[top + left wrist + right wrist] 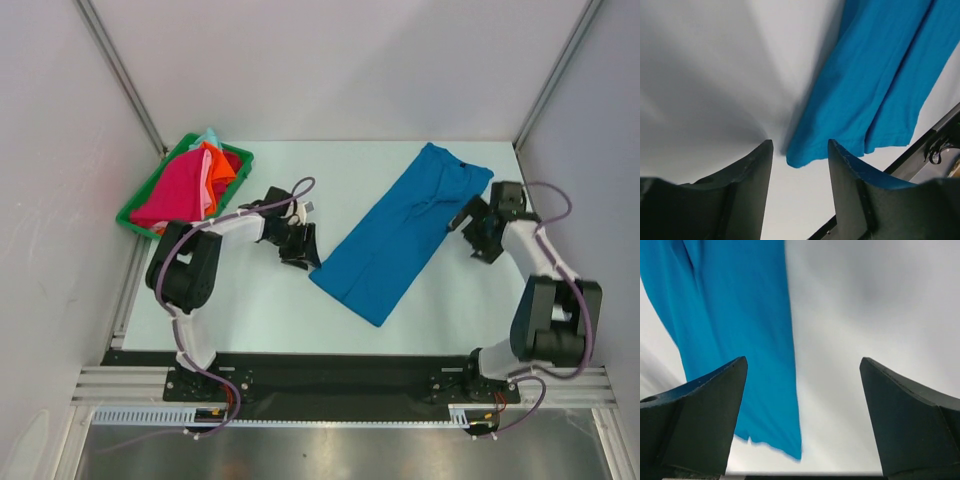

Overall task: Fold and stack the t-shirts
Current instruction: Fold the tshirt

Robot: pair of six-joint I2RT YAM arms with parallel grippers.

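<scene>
A flat white counter (270, 310) stands inside plain pale-grey walls (330, 60) on three sides, joined by slim grey metal corner posts (122, 75). A black base strip (330, 375) and ribbed aluminium rails (120, 385) edge its near side. Light is soft and even.

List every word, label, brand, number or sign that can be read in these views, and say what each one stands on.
None: no text can be read in any view.
The blue t-shirt is plain cloth with no print showing.
The other t-shirts piled in the green tray show no lettering, nor does the tray.
The left gripper and right gripper show bare dark fingers with no markings.
</scene>
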